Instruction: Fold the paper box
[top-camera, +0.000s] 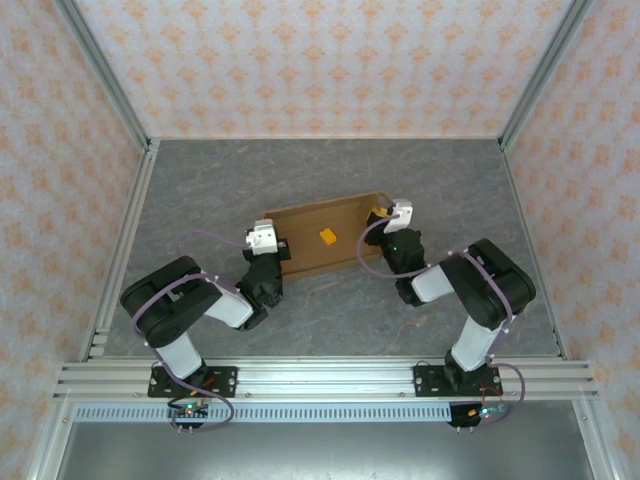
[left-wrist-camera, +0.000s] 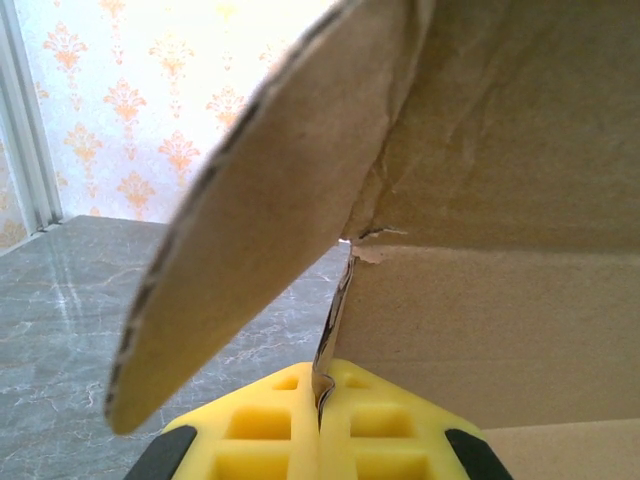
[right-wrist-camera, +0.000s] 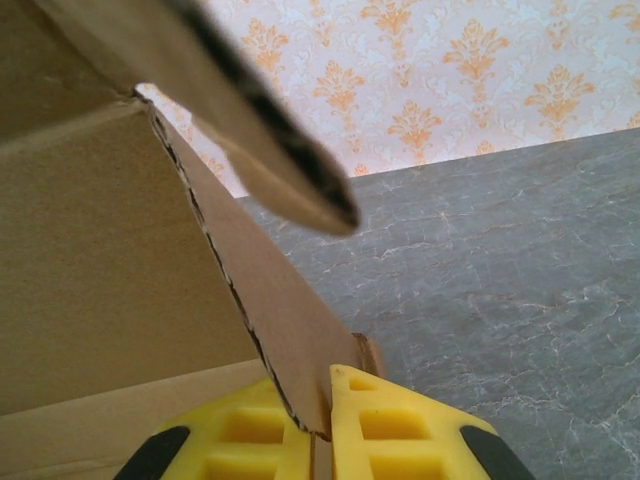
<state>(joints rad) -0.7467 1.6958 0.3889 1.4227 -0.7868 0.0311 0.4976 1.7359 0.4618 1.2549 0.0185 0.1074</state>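
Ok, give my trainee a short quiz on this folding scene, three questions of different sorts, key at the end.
1. True or false: the left gripper is shut on an edge of the paper box.
2. Seen from above, what lies on the brown cardboard? A) a small orange piece; B) a blue pen; C) a roll of tape.
3. Fill the gap: in the top view the right gripper holds the box at its ____ end.

Key: 1 true; 2 A; 3 right.
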